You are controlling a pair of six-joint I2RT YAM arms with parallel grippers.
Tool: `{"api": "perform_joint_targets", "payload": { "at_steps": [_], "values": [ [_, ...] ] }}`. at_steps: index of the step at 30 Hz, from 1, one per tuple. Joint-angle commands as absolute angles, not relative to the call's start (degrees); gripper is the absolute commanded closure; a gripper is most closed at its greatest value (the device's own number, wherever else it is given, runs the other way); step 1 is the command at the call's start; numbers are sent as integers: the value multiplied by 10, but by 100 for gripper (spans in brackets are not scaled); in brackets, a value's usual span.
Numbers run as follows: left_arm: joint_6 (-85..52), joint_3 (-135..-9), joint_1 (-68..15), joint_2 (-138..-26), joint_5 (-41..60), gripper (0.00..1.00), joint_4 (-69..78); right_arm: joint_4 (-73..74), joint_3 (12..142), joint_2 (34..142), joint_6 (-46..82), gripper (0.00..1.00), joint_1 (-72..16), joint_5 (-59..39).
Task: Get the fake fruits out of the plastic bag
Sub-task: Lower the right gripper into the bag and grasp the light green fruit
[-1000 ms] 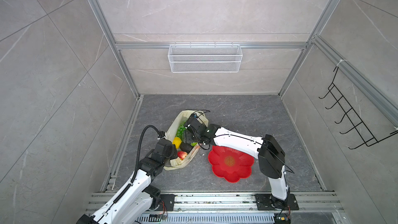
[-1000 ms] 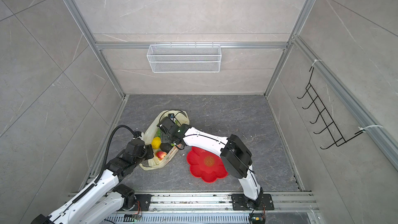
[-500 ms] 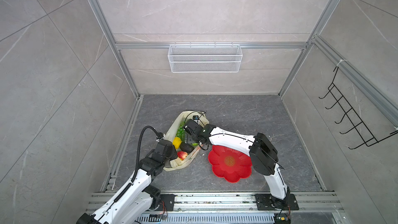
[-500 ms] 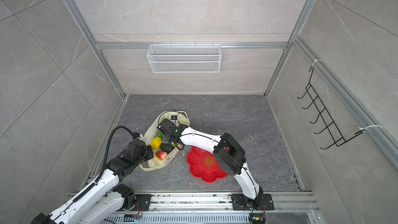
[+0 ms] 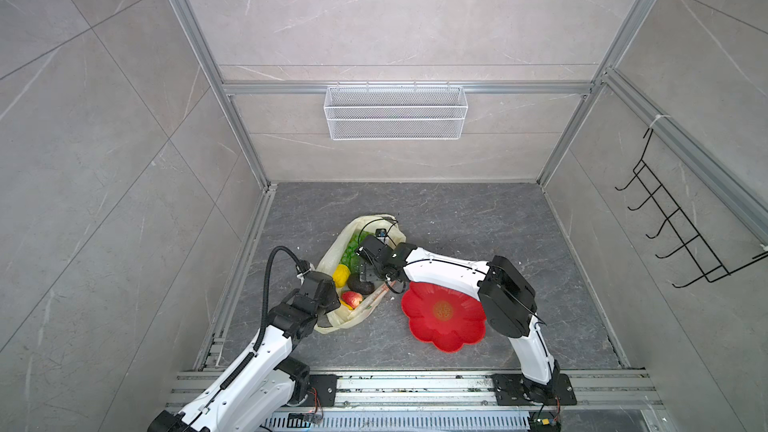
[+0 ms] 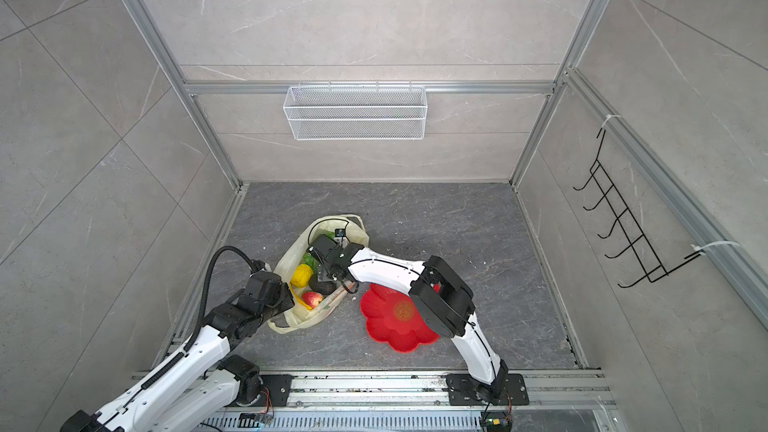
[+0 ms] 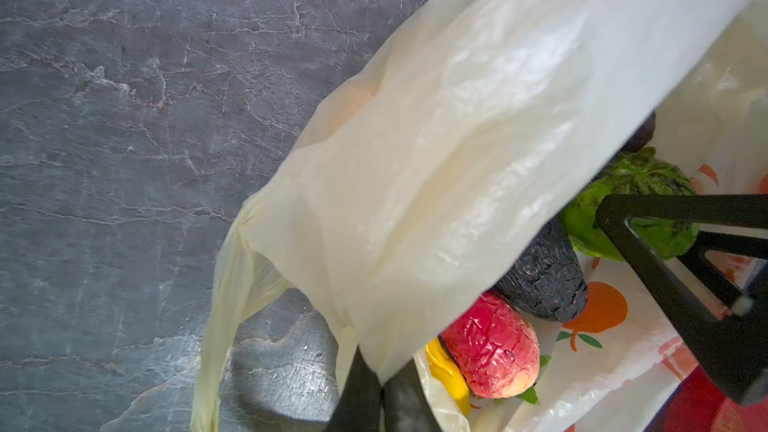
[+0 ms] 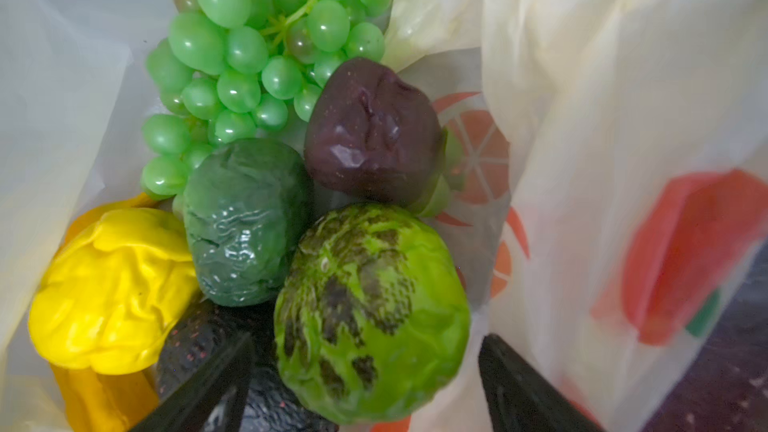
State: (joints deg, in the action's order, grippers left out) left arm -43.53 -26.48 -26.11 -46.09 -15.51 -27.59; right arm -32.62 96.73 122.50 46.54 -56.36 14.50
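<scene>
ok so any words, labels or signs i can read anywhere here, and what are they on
"囍": gold emblem in the middle of the red plate; it is small, but looks like this double-happiness sign.
plastic bag: only printed fruit pictures, no words visible.
Arms and wire basket: no label that can be read.

Lab test booth: grey tile walls (image 5: 374,14), aluminium frame posts (image 5: 209,72), wire basket (image 5: 395,118) and black hook rack (image 5: 673,234) hung up, robot arms (image 5: 440,274) bolted to a slotted rail (image 5: 415,385).
</scene>
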Motion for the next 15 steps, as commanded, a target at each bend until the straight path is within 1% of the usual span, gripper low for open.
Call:
{"api": "perform_joint_targets", "payload": {
  "at_steps": [1,9,15],
  "values": [
    [-441,-266,-260,-456,-163,100,-278,-315,964,1242,471,13,-554,134],
    [-438,-265,-260,-453,-163,100,-279,-323,992,1269,458,16,-551,135],
    [-439,-266,-260,-454,-166,100,-279,-316,985,1263,452,23,-550,132]
  ]
}}
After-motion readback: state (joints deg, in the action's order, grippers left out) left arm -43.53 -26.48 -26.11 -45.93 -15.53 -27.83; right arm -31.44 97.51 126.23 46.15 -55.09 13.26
